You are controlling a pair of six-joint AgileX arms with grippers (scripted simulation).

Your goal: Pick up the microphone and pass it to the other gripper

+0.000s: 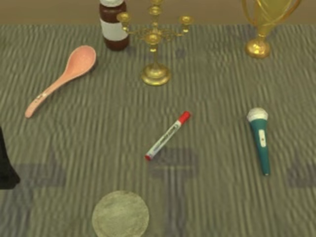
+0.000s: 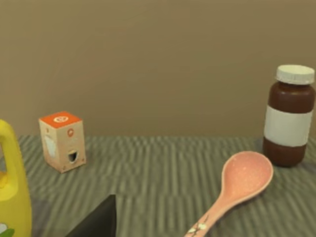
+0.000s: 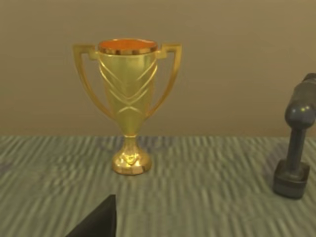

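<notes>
A grey-green tabletop [image 1: 222, 197] with a ribbed, woven-looking weave runs back to a plain tan wall, and the microphone [image 1: 260, 139] lies flat on it at the right side, well to the right of the red-capped marker [image 1: 168, 135] at the middle, with its rounded white head pointing toward the far edge and its tapering teal handle pointing toward the near edge. It looks light, rigid and smooth, likely a little slippery, and being round it may roll if nudged from the side; the thicker upper handle just below the head, near the small white button patch, seems the best place to pinch across, which would leave the slim tail free for the receiving end effector. Beyond the marker stands a shiny gold candlestick [image 1: 155, 44], with a brown white-labelled bottle [image 1: 114, 24] to its left, and a glossy pink spoon [image 1: 61, 80] lies left of the marker. A gold trophy [image 1: 264, 24] stands beyond the microphone, and a pale round coaster [image 1: 120, 215] lies nearer than the marker. The left end effector [image 1: 6, 165] sits at the left edge, far left of the marker; whether it is open I cannot tell. The right end effector [image 3: 96, 222] shows only as one dark wedge in its own wrist view, so its state cannot be told either
</notes>
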